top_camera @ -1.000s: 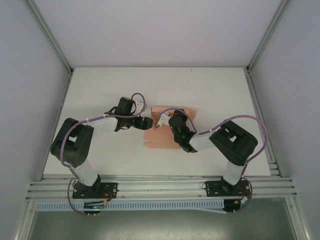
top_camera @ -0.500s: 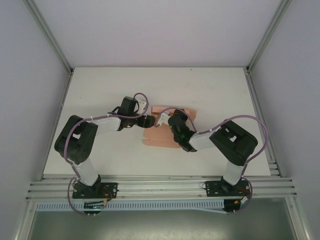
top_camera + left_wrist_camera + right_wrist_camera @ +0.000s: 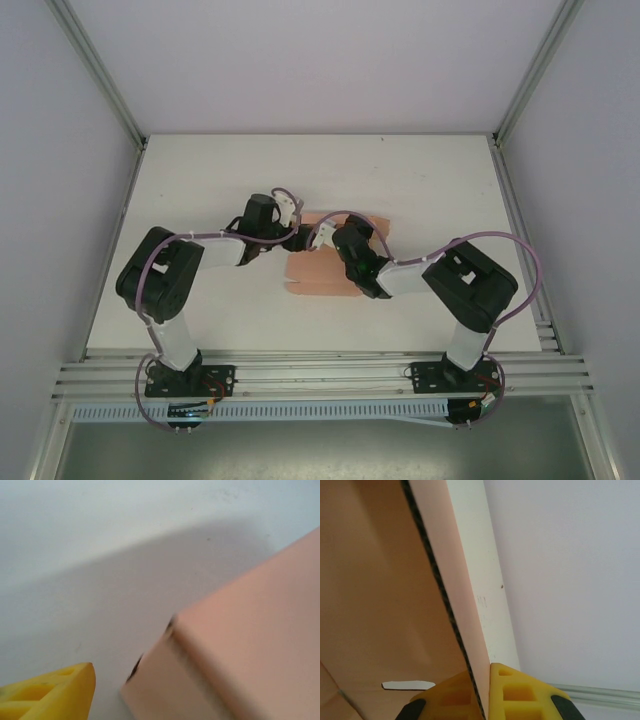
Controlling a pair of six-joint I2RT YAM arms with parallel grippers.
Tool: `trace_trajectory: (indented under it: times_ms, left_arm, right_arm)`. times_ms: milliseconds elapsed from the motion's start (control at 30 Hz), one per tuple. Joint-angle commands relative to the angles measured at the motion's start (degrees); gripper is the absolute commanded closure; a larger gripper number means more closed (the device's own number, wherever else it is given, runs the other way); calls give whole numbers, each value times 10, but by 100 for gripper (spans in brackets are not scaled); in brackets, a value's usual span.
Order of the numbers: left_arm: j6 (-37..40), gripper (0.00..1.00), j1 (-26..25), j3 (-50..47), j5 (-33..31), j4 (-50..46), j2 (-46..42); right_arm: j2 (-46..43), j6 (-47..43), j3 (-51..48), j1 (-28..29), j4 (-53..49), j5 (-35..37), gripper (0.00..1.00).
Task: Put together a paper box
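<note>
Within right gripper (image 3: 485,692), seemingly: paper box (image 3: 375,580)

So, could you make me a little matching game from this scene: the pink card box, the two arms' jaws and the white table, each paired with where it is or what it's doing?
Things:
1. salmon-pink card paper box
2. left arm's jaws
3. right arm's jaws
4. white table

States:
A. clamped shut on a thin card wall
B. open, yellow fingertip clear of the box corner
C. lies mid-table between both arms
D. carries the box

Pairs: 1-C; 2-B; 3-A; 4-D.
</note>
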Motion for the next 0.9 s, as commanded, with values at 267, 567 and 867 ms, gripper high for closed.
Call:
trace_trajectory:
  times_ms: [267, 567, 867]
  left_arm:
    - [7, 57, -22, 7, -83, -1, 25]
    - [-22, 61, -22, -40, -145, -8, -20]
    - [-72, 60, -25, -23, -173, 34, -15]
  right_arm:
    - [8, 51, -6, -6, -94, -45, 100]
    - [12, 49, -4, -6, -85, -22, 100]
    - [20, 50, 3, -2, -94, -14, 100]
